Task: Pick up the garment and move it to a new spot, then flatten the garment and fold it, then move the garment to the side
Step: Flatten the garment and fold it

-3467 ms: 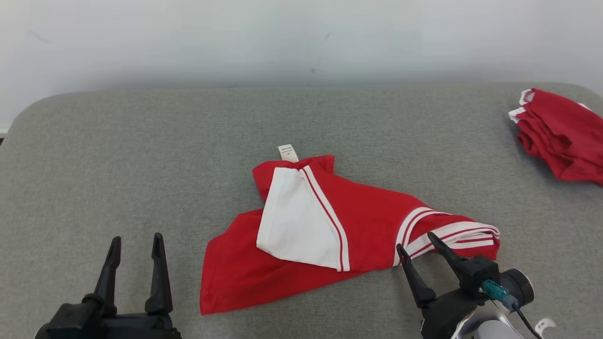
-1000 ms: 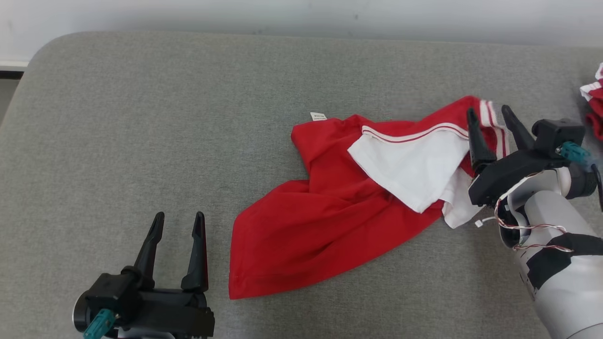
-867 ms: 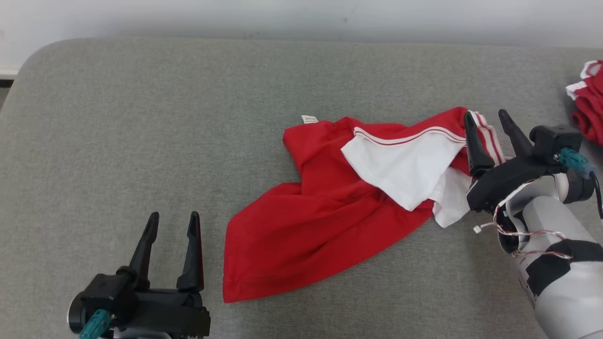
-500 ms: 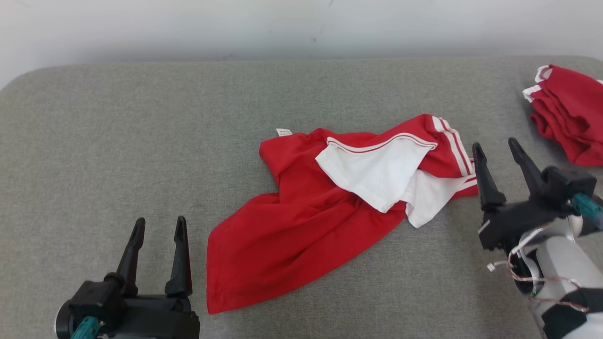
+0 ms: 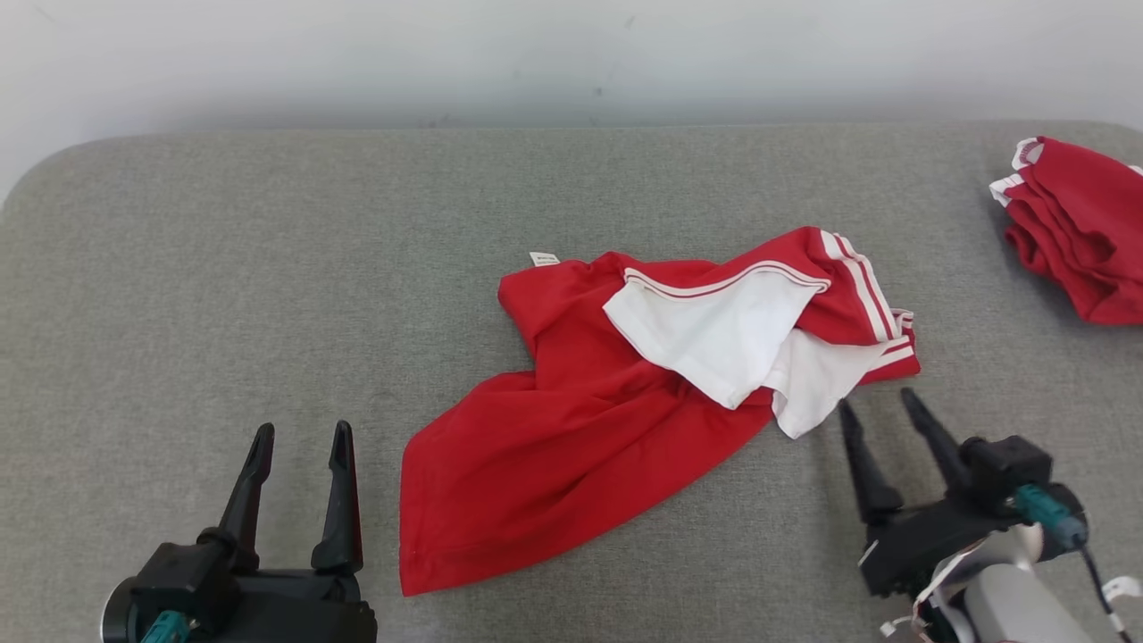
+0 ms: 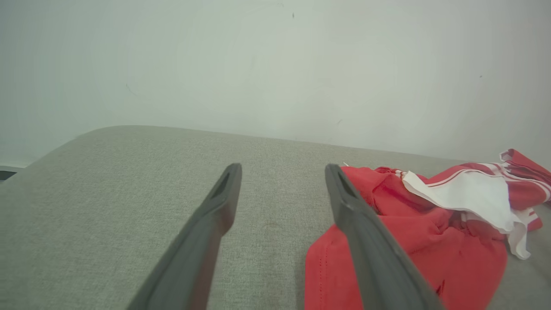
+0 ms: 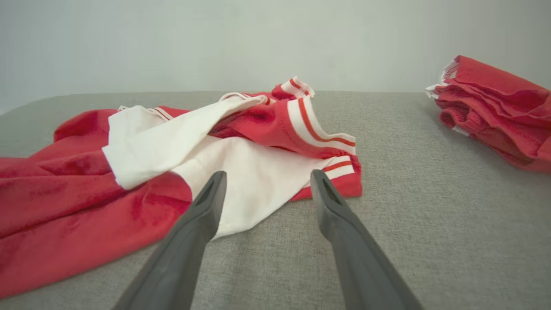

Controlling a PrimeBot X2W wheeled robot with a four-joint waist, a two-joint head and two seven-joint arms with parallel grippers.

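The garment (image 5: 580,429) is red with white panels and striped trim, and lies rumpled in the middle of the grey table (image 5: 268,268). It also appears in the left wrist view (image 6: 413,241) and the right wrist view (image 7: 142,155). My left gripper (image 5: 300,438) stands open at the lower left, just left of the garment's near corner, with nothing between its fingers. My right gripper (image 5: 878,404) is open too, its tips just short of the white flap at the garment's right end, touching nothing.
A second red garment (image 5: 1076,223), bunched up, lies at the table's far right edge, seen too in the right wrist view (image 7: 495,107). A pale wall rises behind the table. Bare grey surface spreads to the left and along the front.
My right gripper moved away from the garment's striped right end and drew back toward me, lower in the head view. The garment stayed where it was laid. The camera also shifted.
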